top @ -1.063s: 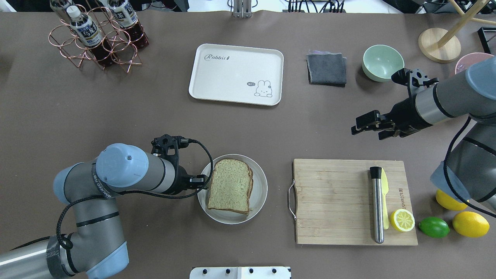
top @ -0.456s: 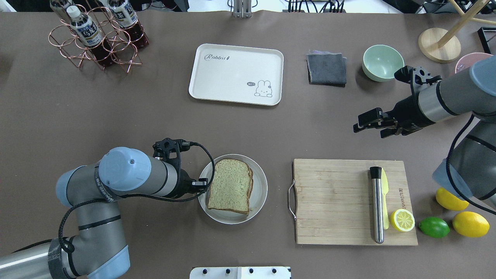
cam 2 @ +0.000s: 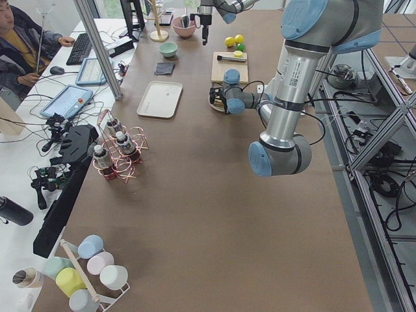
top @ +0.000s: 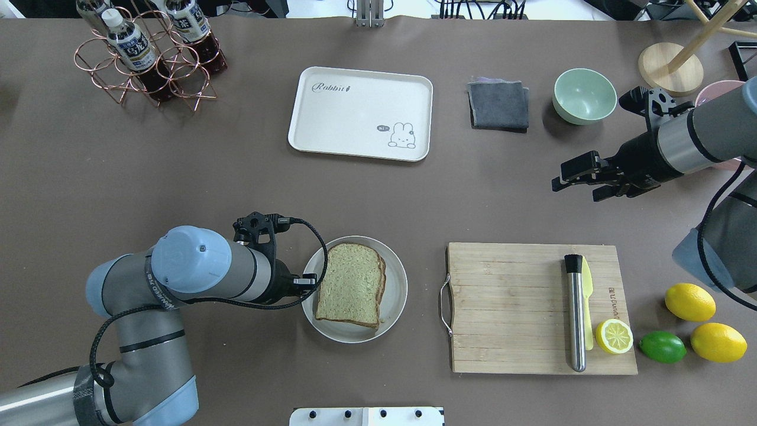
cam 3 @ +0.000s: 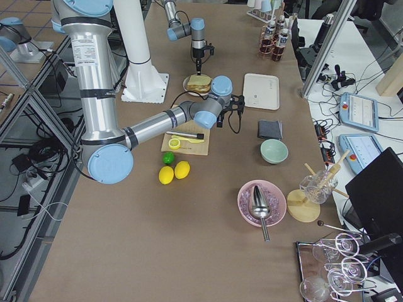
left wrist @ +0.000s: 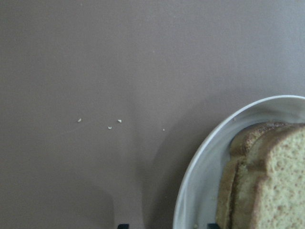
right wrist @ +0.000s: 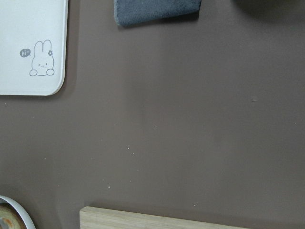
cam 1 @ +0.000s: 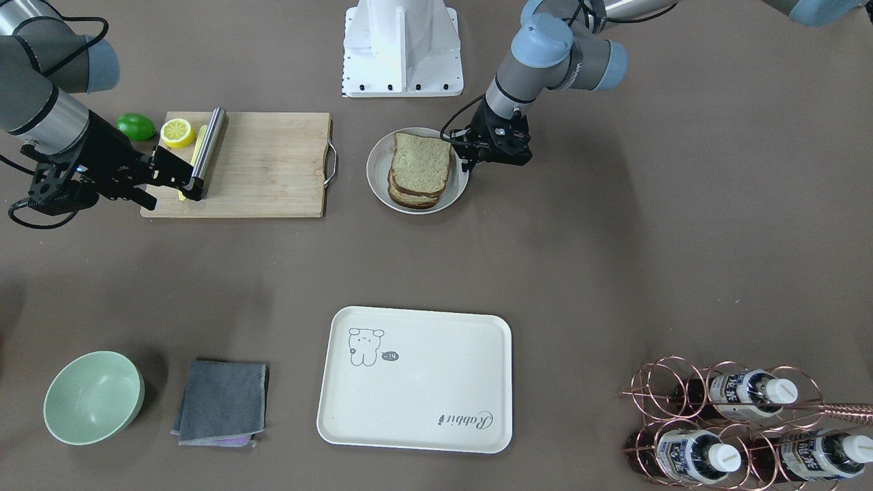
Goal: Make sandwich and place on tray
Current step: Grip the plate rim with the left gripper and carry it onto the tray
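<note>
The sandwich (top: pixel 350 284), two brown-crusted speckled slices, lies on the small round white plate (top: pixel 396 290) near the front centre of the table; its egg filling is hidden. It also shows in the front view (cam 1: pixel 421 164) and the left wrist view (left wrist: pixel 271 181). My left gripper (top: pixel 309 281) is closed on the plate's left rim (left wrist: pixel 200 176), one finger outside it and one over it. The cream tray (top: pixel 355 112) with the rabbit drawing lies empty at the far centre. My right gripper (top: pixel 573 184) is open and empty, above the table beyond the cutting board.
A wooden cutting board (top: pixel 508 307) right of the plate holds a steel cylinder (top: pixel 575 313) and a lemon half (top: pixel 614 336). A lime and two lemons lie beside it. A grey cloth (top: pixel 498 105), a green bowl (top: pixel 584 94) and a bottle rack (top: pixel 148 53) stand along the far side.
My right gripper has moved to the right and a little farther back, still open. My left gripper has shifted slightly closer to the plate's rim.
</note>
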